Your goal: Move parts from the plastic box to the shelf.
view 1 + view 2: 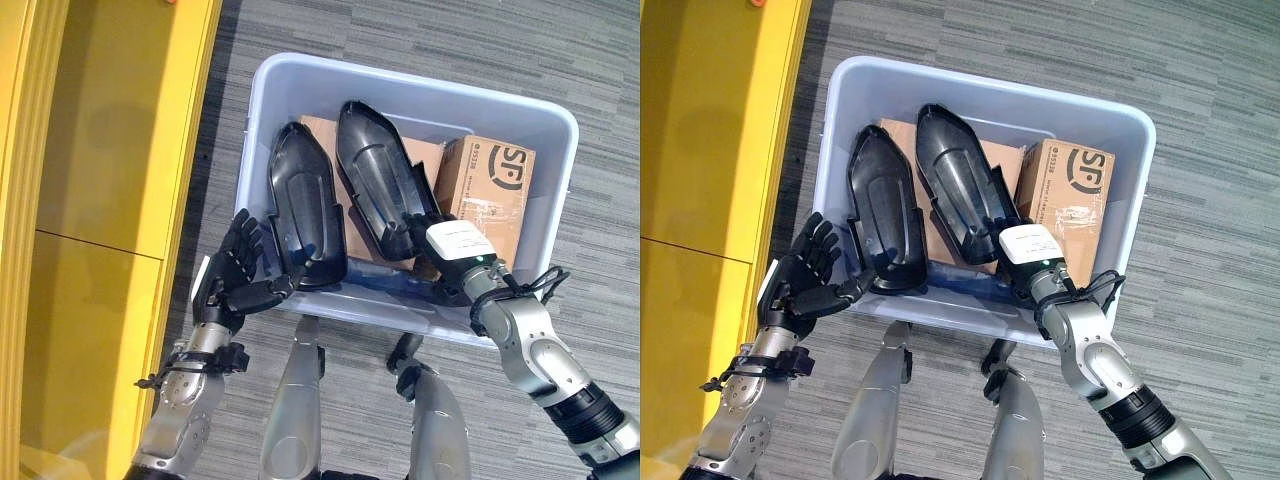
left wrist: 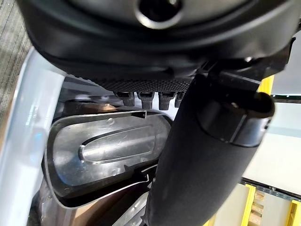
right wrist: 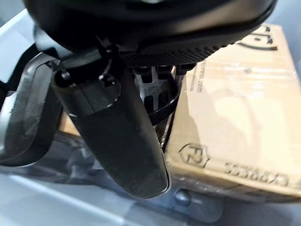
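Observation:
A pale plastic box (image 1: 400,85) on the grey carpet holds two long black moulded parts lying side by side. My left hand (image 1: 235,275) is raised just outside the box's near left corner, open, fingers spread upward. Its thumb (image 2: 202,165) reaches to the near end of the left part (image 1: 305,205), whose hollow inside shows in the left wrist view (image 2: 108,150). My right hand (image 1: 458,243) is inside the box at the near end of the right part (image 1: 378,175). There its thumb (image 3: 117,136) lies in front of the part's ribbed end (image 3: 155,96).
A printed cardboard carton (image 1: 490,190) stands in the box's right side, close beside my right hand. A flat brown carton (image 1: 325,130) lies behind the parts. The yellow shelf (image 1: 100,200) runs along the left, about a hand's width from the box.

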You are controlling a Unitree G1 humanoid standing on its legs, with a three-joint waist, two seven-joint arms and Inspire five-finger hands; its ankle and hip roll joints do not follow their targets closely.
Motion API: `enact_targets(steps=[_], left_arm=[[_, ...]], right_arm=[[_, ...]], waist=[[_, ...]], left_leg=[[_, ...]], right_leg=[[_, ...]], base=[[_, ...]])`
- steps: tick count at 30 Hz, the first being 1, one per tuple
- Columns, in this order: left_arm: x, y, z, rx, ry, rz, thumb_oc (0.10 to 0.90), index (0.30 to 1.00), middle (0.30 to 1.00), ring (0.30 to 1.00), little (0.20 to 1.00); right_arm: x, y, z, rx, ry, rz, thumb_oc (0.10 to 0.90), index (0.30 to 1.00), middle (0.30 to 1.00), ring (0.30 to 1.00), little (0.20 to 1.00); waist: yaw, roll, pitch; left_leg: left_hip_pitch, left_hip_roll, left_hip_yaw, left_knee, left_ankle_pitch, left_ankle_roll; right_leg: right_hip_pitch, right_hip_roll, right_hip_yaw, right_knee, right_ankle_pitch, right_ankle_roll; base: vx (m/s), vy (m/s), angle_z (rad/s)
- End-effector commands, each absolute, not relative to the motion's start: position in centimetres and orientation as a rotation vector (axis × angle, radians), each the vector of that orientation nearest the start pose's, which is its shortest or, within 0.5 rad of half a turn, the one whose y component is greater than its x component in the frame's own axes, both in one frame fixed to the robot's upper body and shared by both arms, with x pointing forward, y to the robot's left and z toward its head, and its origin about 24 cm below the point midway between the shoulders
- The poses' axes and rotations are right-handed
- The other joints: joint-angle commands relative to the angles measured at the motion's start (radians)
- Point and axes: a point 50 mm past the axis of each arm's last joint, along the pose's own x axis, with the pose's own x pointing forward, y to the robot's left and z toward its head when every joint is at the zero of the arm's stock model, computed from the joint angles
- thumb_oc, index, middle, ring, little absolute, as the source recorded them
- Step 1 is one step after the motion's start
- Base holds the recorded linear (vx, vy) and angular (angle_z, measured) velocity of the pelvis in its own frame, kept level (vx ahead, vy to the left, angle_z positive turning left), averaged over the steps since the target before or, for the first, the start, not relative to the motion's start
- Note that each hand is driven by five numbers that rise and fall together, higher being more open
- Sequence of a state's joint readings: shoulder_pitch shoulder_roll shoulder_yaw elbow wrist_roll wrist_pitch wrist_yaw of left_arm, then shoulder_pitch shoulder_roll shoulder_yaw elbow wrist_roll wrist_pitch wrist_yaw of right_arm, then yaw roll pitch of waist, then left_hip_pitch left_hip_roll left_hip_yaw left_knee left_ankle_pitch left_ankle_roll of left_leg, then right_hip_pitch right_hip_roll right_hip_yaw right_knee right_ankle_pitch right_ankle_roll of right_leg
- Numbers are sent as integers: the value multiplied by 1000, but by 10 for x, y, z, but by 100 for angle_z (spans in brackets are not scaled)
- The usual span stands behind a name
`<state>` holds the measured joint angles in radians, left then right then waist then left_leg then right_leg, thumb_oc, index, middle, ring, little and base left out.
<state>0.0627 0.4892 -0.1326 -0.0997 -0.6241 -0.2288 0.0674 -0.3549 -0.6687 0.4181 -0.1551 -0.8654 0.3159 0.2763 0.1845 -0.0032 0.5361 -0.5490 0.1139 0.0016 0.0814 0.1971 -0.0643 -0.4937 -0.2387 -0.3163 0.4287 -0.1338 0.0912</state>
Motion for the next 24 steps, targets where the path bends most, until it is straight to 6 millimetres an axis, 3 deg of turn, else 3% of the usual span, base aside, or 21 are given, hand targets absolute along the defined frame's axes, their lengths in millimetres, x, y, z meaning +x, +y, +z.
enact_targets(steps=[1, 10, 22, 24], left_arm=[[225, 198, 114, -230, -395, -116, 900, 1000, 1000, 1000, 1000], [229, 189, 116, -177, -412, -154, 900, 1000, 1000, 1000, 1000], [230, 187, 115, -184, -418, -146, 900, 1000, 1000, 1000, 1000], [230, 186, 113, -218, -397, -158, 900, 1000, 1000, 1000, 1000]], right_arm=[[291, -155, 166, -1699, -362, 128, 900, 1000, 1000, 1000, 1000], [282, -123, 197, -1792, -725, 54, 900, 1000, 1000, 1000, 1000], [279, -108, 203, -1793, -813, 99, 900, 1000, 1000, 1000, 1000], [282, -102, 200, -1734, -813, 101, 900, 1000, 1000, 1000, 1000]], waist=[[-7, 41, -16], [5, 67, -16], [8, 81, -16], [16, 95, -16]], left_leg=[[3, 29, 9, -34, -2, 9], [-47, 27, 3, -21, 3, 9], [-64, 22, 7, -8, -2, 7], [-81, 28, 11, -14, 2, 4]], right_leg=[[-15, 27, 50, -27, 76, -6], [-78, 22, 45, 33, 55, -8], [-100, 18, 46, 44, 50, -10], [-122, 10, 43, 51, 49, -9]], base=[[-27, 14, 5], [-15, -3, 2], [1, 6, 0], [14, 37, 0]])
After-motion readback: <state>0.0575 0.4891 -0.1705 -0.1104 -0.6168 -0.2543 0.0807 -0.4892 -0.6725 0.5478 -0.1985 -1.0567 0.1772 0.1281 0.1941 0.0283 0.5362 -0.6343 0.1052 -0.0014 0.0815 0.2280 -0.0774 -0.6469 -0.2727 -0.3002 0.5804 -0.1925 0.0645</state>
